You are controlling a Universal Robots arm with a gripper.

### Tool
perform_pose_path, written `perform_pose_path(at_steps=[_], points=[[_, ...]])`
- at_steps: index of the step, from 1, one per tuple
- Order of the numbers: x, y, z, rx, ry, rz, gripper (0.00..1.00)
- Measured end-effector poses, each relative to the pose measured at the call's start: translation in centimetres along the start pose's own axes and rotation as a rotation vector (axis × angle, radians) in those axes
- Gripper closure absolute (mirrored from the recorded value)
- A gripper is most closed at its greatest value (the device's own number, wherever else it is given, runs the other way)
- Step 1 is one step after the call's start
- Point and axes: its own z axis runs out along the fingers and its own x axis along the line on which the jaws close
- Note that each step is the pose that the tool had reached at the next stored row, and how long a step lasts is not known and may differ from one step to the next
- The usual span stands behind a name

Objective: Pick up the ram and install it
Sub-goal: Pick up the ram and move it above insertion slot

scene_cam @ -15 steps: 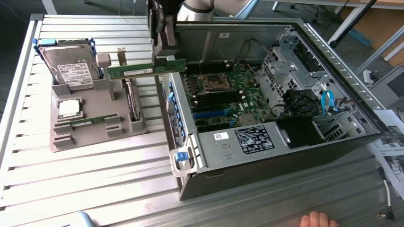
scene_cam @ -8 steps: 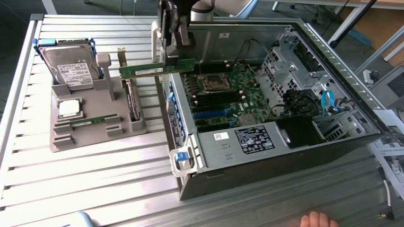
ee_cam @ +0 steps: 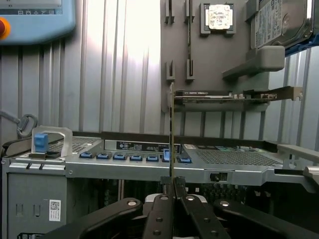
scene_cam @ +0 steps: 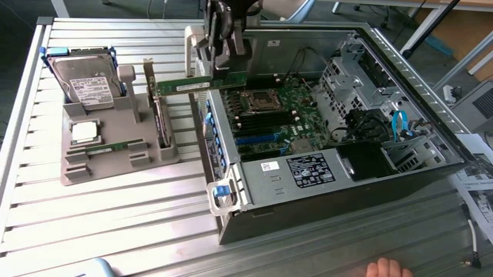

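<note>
My gripper (scene_cam: 221, 76) is shut on the ram (scene_cam: 179, 87), a long thin green stick held level in the air. The stick points toward the exterior view's left, out over the gap between the grey holder (scene_cam: 115, 156) and the open computer case (scene_cam: 231, 190). In the wrist view the ram (ee_cam: 171, 129) shows edge-on as a thin line rising from between my closed fingertips (ee_cam: 172, 183). The motherboard (scene_cam: 297, 98) lies inside the case below and to the right of the gripper, with black and blue memory slots (scene_cam: 266, 124).
The grey holder carries a hard drive (scene_cam: 89, 81), a square silver processor (scene_cam: 85, 131) and an upright expansion card (scene_cam: 159, 118). A person's hand (scene_cam: 389, 268) rests at the front edge. A teach pendant (ee_cam: 30, 20) lies on the slatted table (scene_cam: 100, 219).
</note>
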Motion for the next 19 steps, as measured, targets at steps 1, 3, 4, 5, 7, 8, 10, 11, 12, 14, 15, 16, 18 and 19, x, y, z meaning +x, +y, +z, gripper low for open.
perform_pose_path(at_steps=[1, 3, 4, 5, 7, 8, 10, 11, 12, 14, 15, 16, 18, 19], points=[[0.0, -0.21, 0.01, 0.0009, 0.0001, 0.000, 0.88], [0.0, -0.64, 0.02, 0.0026, 0.0001, 0.000, 0.88], [0.1, -0.88, 0.02, 0.0035, 0.0002, 0.000, 0.88], [0.1, -1.08, 0.02, 0.0042, 0.0003, 0.000, 0.88], [0.1, -1.53, 0.03, 0.0060, 0.0004, 0.000, 0.88], [0.1, -1.74, 0.04, 0.0069, 0.0004, 0.000, 0.88], [0.1, -2.22, 0.05, 0.0089, 0.0005, 0.000, 0.88], [0.2, -2.50, 0.05, 0.0101, 0.0006, 0.000, 0.88], [0.2, -2.76, 0.06, 0.0111, 0.0006, 0.000, 0.88], [0.2, -3.15, 0.07, 0.0127, 0.0008, 0.000, 0.88], [0.2, -3.36, 0.07, 0.0135, 0.0008, 0.000, 0.88], [0.2, -3.57, 0.08, 0.0142, 0.0009, 0.000, 0.88], [0.2, -3.97, 0.09, 0.0160, 0.0010, 0.000, 0.88], [0.3, -4.17, 0.09, 0.0168, 0.0011, 0.000, 0.88]])
